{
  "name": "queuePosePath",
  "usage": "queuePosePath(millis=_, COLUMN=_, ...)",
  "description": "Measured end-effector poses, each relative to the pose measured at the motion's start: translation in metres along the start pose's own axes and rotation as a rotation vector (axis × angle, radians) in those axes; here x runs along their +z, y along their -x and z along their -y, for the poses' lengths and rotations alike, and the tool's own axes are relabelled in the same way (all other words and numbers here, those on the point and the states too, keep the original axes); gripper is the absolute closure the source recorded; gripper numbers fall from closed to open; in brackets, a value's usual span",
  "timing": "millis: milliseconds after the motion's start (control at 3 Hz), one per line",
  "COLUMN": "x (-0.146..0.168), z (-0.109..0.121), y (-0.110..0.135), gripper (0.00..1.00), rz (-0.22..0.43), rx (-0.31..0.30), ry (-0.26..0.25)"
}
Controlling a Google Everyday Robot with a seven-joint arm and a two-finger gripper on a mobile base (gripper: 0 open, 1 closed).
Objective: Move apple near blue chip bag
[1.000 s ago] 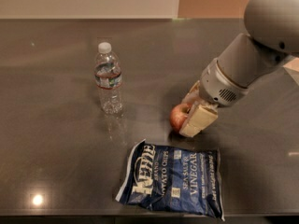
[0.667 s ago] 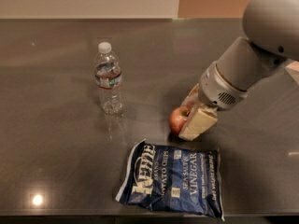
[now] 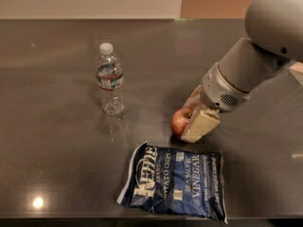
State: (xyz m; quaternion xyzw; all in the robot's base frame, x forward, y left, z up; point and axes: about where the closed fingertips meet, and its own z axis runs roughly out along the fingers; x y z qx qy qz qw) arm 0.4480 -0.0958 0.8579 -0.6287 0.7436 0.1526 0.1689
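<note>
The apple (image 3: 179, 122), small, red with yellowish patches, sits at the table surface just above the top edge of the blue chip bag (image 3: 175, 182). The bag is a dark navy Kettle bag with white lettering and lies flat near the front edge of the table. My gripper (image 3: 190, 122) reaches in from the right and is opening around the apple. One cream finger (image 3: 202, 125) is in front of the apple and the other (image 3: 192, 99) is behind it. The right side of the apple is hidden by the fingers.
A clear plastic water bottle (image 3: 110, 80) with a white cap stands upright to the left of the apple. The dark table (image 3: 57, 141) runs across the whole view. My grey arm (image 3: 255, 56) comes in from the upper right.
My gripper and the apple have moved slightly down toward the chip bag. The bottle and the bag have not moved.
</note>
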Motion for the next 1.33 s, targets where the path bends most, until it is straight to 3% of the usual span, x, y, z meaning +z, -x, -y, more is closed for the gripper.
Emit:
queuePosePath(millis=667, x=0.0005, z=-0.0013, y=0.0019, gripper=0.03, rz=-0.002, rx=-0.005, ry=0.0)
queuePosePath(millis=1333, x=0.0006, z=-0.0017, y=0.0024, gripper=0.0, rz=-0.002, rx=-0.006, ry=0.0)
